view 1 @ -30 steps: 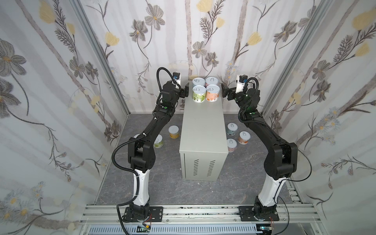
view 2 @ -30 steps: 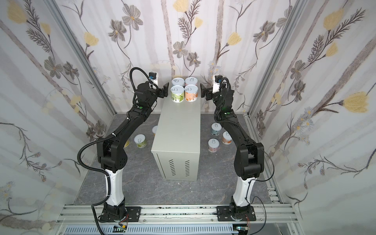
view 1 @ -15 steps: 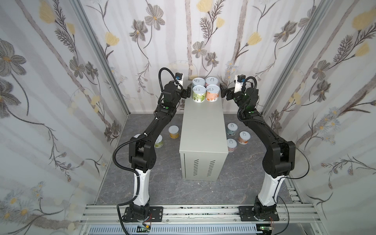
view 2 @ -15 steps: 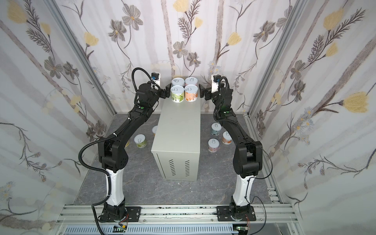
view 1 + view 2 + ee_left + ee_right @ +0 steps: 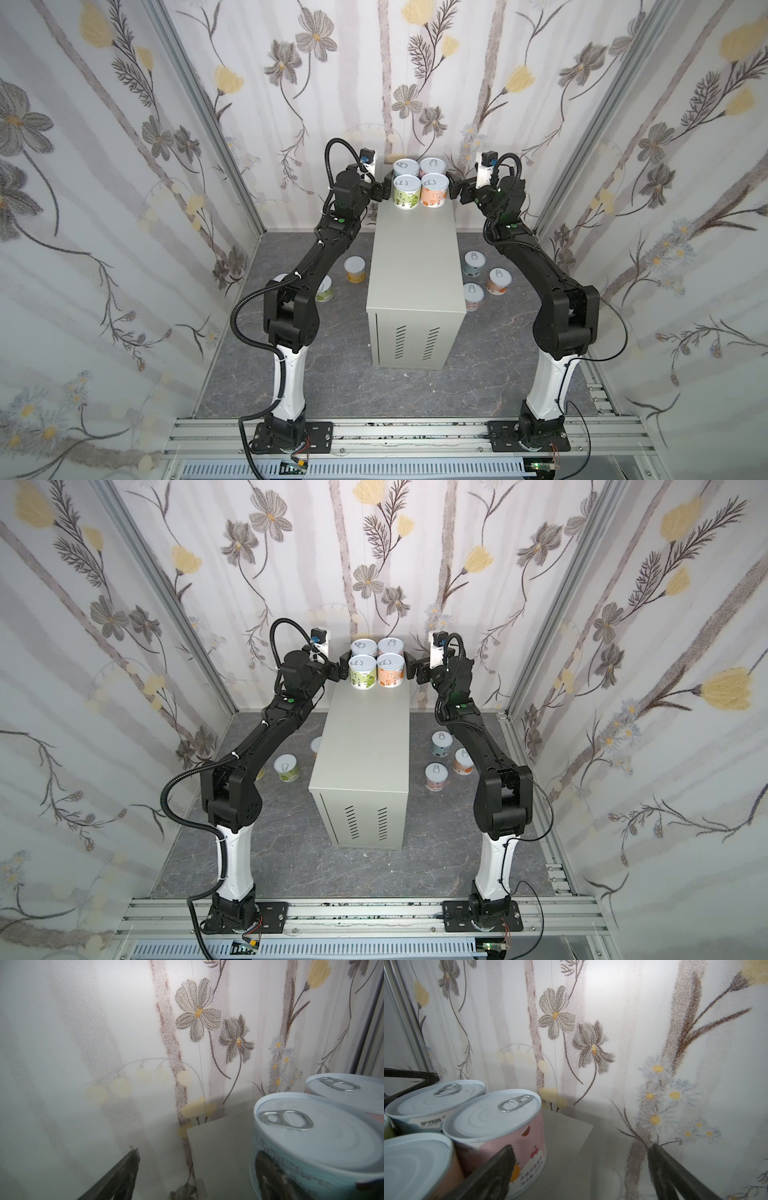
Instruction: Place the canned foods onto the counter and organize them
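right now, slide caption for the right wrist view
Open right pincer beside the upright pink can on the counter

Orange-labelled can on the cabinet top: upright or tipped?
Upright. The orange can stands on its base on the counter, with its pull-tab lid facing up.

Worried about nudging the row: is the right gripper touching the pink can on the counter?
Cannot tell. In the right wrist view one finger of the right gripper overlaps the pink can, hiding any gap; both top views are too coarse.
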